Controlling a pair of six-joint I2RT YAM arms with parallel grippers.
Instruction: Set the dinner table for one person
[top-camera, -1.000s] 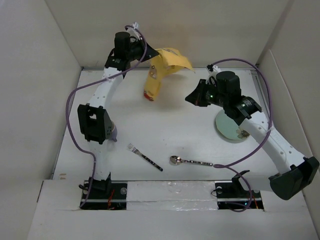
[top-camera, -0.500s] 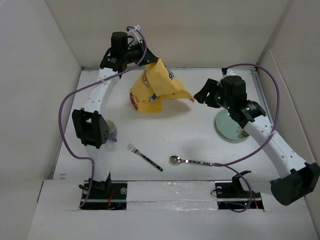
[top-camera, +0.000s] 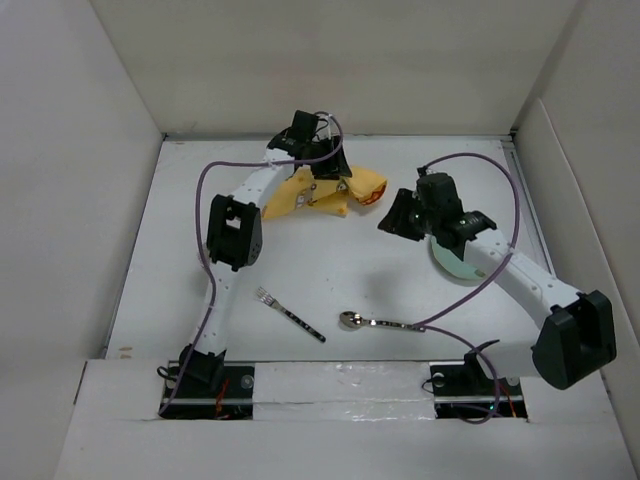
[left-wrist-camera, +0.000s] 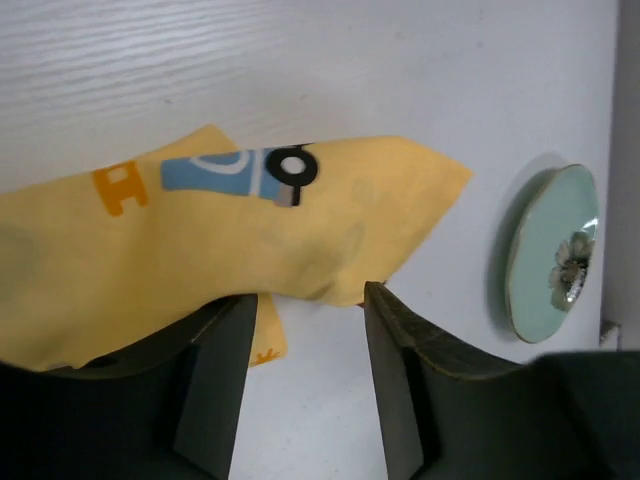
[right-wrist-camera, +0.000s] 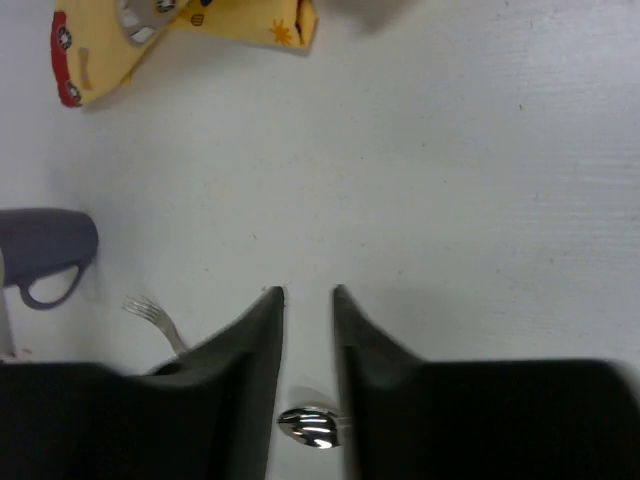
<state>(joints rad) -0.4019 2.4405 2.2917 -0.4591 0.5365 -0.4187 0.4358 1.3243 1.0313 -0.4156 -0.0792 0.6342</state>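
Observation:
The yellow cloth (top-camera: 318, 192) printed with cartoon cars lies crumpled on the white dinner table (top-camera: 330, 262) at the back centre. My left gripper (top-camera: 335, 182) hangs over it, open. In the left wrist view the cloth (left-wrist-camera: 250, 230) spreads just past the tips of the gripper (left-wrist-camera: 310, 295), with bare table between the fingers. My right gripper (top-camera: 392, 215) hovers open to the right of the cloth and holds nothing (right-wrist-camera: 307, 291). A pale green plate (top-camera: 455, 262) lies partly under the right arm. A fork (top-camera: 290, 313) and a spoon (top-camera: 380, 322) lie near the front.
A grey mug (right-wrist-camera: 45, 255) stands at the left, hidden behind the left arm's elbow (top-camera: 232, 230) in the top view. White walls close in the table on three sides. The plate (left-wrist-camera: 545, 255) also shows at the right of the left wrist view.
The left arm swung right and down with the cloth and opened, leaving it on the table. The right gripper moved down and began to open.

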